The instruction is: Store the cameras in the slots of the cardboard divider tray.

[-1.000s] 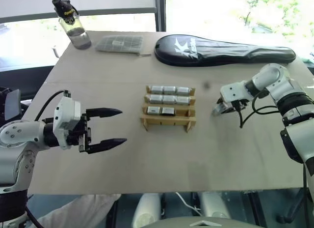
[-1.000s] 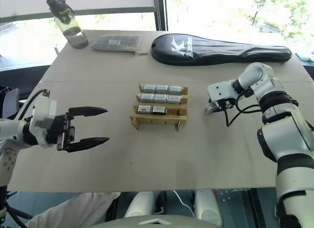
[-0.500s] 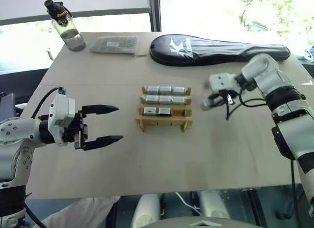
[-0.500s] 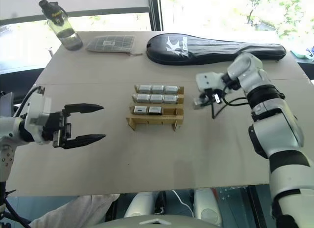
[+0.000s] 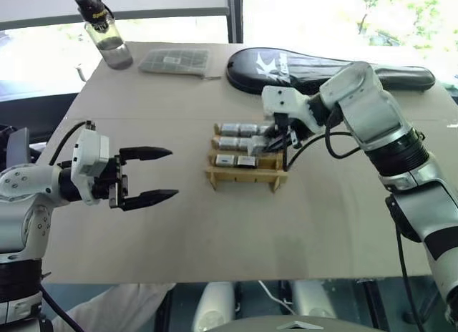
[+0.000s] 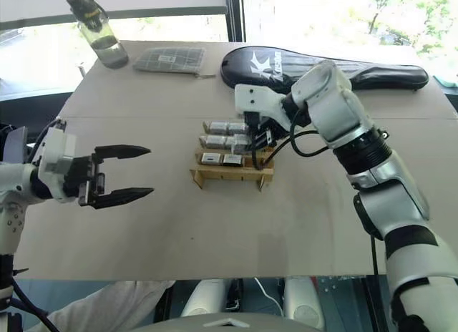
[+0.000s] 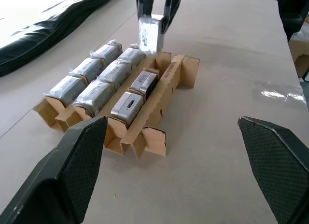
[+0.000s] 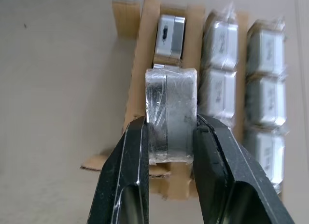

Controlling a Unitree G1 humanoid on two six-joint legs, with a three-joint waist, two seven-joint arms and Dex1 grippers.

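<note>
The left gripper (image 5: 154, 174) is nearest, on the left side of the surface (image 5: 322, 225), with its two black fingers spread wide and nothing between them. It points toward the tray (image 5: 245, 176) but stays well apart from it.

In the middle of the surface stands the tray. Its two far rows are full, three cameras each, and the next row holds two cameras (image 7: 137, 91) with one slot free at the right end. Nearest is only the tray's outer strip.

The right gripper (image 8: 169, 151) is above the right end of the tray, pointing down, and it is closed on a camera (image 8: 170, 115), one finger on each side of it. In the left wrist view this camera (image 7: 148, 35) hangs over the tray and does not yet touch the cardboard.

I judge the step in hand to be the placing of the ninth camera. The next move needs the camera lined up over the free slot, then lowered straight between the strips before the fingers release it.

Farther away lie a grey packet (image 5: 176, 61), a bottle (image 5: 105, 35) and a black racket bag (image 5: 329, 71).
</note>
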